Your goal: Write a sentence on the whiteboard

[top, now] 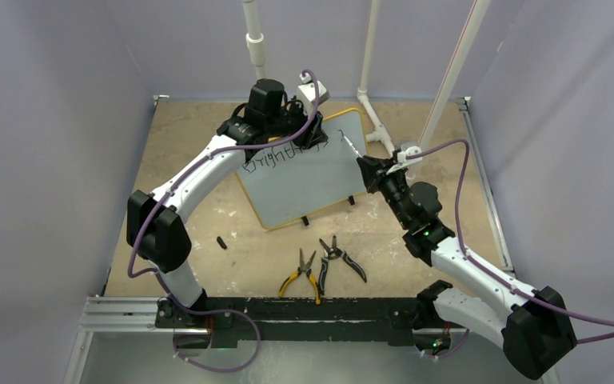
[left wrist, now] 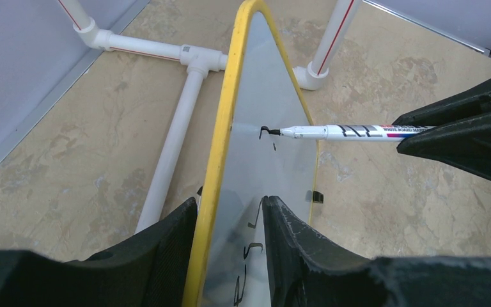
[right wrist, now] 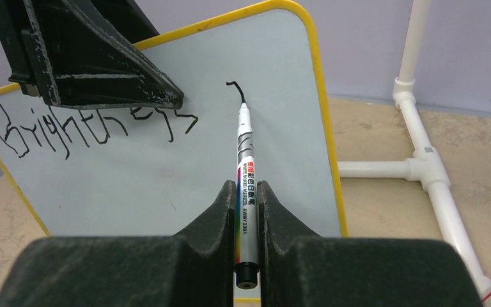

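**pixelpete:** what colours have we got here?

**mo_r:** whiteboard (top: 304, 172) is pale grey-white with a thin yellow rim. The sentence (right wrist: 89, 125) is scrawly black. The marker (right wrist: 245, 173) in the right tool (right wrist: 247, 188) is white with a rainbow band, black squiggles and a black tip. Both tools are matte black, and the left tool (left wrist: 229, 204) has whitish scuffs.

**pixelpete:** and around them?

**mo_r:** desk (top: 200, 144) below the tools is mottled tan with pale smears. The pipes (left wrist: 179, 128) beyond the left tool are white with thin red stripes. In front of the whiteboard there's yellow-handled pliers (top: 302, 276) and black-handled pliers (top: 344, 260). Cables (top: 460, 172) are purple, arms (top: 200, 172) white with black joints.
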Motion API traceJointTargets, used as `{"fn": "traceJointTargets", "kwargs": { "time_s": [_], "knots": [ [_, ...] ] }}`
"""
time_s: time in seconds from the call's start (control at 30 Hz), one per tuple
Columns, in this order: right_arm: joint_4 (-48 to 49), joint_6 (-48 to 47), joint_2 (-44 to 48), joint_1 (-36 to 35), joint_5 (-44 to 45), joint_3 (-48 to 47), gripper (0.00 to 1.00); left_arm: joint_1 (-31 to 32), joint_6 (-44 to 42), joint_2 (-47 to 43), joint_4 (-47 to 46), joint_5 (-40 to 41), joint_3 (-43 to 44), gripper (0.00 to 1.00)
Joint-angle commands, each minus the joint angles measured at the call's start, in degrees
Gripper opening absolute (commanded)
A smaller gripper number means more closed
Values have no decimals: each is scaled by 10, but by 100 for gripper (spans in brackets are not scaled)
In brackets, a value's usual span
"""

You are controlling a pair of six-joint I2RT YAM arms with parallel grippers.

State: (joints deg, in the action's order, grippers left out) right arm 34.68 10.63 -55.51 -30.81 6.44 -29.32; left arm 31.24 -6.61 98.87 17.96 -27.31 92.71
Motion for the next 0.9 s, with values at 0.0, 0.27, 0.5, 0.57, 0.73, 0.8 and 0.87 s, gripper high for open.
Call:
{"fn": "traceJointTargets", "kwargs": {
  "time_s": [0.0,0.27,0.5,0.57,0.73,0.8,0.87],
  "knots": [
    [-21,8,4,-2,8,-11,0,-1,9,-10,30,-15,-14,0],
    [-32,11,-3,-2,-1,-7,0,-1,10,-8,29,-12,-14,0],
    [-38,12,2,-2,-2,-5,0,-1,13,-7,25,-6,-14,0],
    [-38,12,4,-2,-6,-4,0,-1,15,-6,24,-5,-14,0],
    [-40,10,-3,-2,-18,-6,0,0,18,-5,22,-3,-14,0],
    [-39,11,-6,-2,-22,-5,0,0,19,-5,21,-2,-15,0],
    [-39,11,-7,-2,-23,-5,0,0,20,-5,20,-1,-15,0]
  ]
}}
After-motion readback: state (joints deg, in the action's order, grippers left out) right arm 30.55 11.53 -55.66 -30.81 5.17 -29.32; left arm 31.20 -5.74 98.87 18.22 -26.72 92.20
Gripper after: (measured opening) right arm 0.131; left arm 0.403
